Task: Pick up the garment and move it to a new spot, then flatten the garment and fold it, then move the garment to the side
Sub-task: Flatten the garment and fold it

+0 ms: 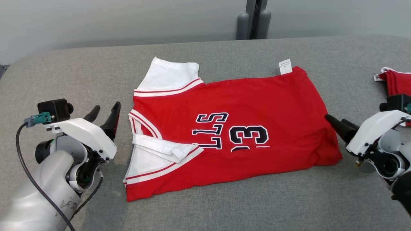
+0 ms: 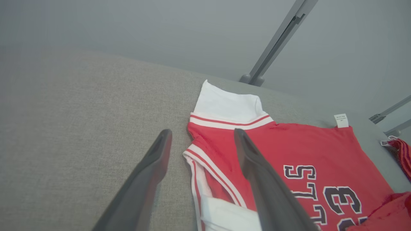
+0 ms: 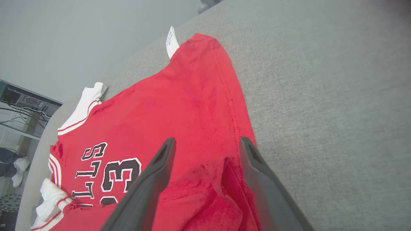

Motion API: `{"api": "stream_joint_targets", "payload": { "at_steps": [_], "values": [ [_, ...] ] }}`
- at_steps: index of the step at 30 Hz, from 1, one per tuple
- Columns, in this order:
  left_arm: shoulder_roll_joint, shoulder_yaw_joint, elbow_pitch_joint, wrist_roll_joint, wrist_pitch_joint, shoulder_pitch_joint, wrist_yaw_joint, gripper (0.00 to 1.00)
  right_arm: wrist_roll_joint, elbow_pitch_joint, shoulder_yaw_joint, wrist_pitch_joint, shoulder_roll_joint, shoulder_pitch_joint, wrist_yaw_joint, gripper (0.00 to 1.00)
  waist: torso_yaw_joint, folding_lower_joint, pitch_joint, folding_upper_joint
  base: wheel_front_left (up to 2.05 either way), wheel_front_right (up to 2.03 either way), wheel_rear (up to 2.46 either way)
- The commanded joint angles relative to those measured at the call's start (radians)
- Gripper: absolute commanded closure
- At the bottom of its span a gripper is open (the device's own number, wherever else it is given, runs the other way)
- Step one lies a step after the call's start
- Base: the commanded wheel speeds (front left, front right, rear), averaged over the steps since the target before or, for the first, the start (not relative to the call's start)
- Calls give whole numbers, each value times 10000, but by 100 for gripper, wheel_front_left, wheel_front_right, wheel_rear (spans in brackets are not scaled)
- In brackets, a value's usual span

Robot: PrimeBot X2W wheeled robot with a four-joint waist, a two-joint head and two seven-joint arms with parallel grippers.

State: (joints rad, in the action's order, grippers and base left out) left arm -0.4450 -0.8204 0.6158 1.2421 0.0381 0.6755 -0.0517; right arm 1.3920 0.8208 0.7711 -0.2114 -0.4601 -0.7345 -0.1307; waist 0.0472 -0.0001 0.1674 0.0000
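Red jersey [image 1: 234, 128] lies flat near the middle of the grey cloth-covered desk [image 1: 80, 64], already doubled over: the near edge is a fold that cuts the number and lettering short. Its long axis runs left to right across the head view, with the white sleeves and striped collar at the robot's left end and the hem with its white tag [image 1: 285, 66] at the right end. One gripper stands at each end. The left gripper [image 1: 107, 106] sits just beside the collar end, a thin strip of desk between it and the cloth, fingers spread and pointing up and inward; nothing is between them. The right gripper [image 1: 334, 119] has its tips at the hem edge, and whether they touch the cloth I cannot tell; in the right wrist view the fingers are spread over rumpled red fabric without pinching it. The right looks slightly nearer. Judgement: the next move, a further fold or the shift aside, calls for both ends to be taken together along this axis. The desk surface is woven, matte and even. A second red garment [image 1: 393, 80] lies at the far right edge, well apart. Behind are a plain grey wall and a grey post [image 1: 253, 19]. A person's feet [image 3: 17, 168] show beyond the desk's left end.
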Motion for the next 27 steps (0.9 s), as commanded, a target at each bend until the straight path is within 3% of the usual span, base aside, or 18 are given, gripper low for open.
{"api": "stream_joint_targets", "payload": {
  "at_steps": [1,4,8,12,14,19,23,27],
  "values": [
    [72,129,194,-192,579,109,-148,0,-352,-32,26,620,-215,105,1,0,-21,1,-80,0,0,0,0],
    [113,332,374,-666,1857,-180,-588,0,-890,-288,41,2191,-391,393,1,0,-48,1,-286,0,0,0,0],
    [308,1153,20,-1051,2259,-772,-1015,0,-1721,-446,284,3866,-576,896,1,0,-56,1,-555,0,0,0,0],
    [585,2850,-1219,-2679,2269,-1949,-1583,0,-2547,-464,50,4695,-647,1330,1,0,-35,1,-777,0,0,0,0],
    [728,3152,-1554,-3158,2270,-2351,-1697,0,-2807,-444,-111,4744,-618,1460,1,0,-38,1,-834,0,0,0,0],
    [1487,4480,-2644,-4755,2276,-4143,-1890,0,-4961,-1083,-2444,4770,-185,2388,1,0,-65,1,-1100,0,0,0,0],
    [2072,4849,-2526,-5421,2277,-5165,-1761,0,-6657,-1891,-4323,4774,554,3538,1,0,-97,1,-1288,0,0,0,0],
    [2546,4742,-1853,-5861,2278,-5699,-1669,0,-7830,-2379,-5421,4774,1287,4511,1,0,-100,1,-1390,0,0,0,0]
  ]
}}
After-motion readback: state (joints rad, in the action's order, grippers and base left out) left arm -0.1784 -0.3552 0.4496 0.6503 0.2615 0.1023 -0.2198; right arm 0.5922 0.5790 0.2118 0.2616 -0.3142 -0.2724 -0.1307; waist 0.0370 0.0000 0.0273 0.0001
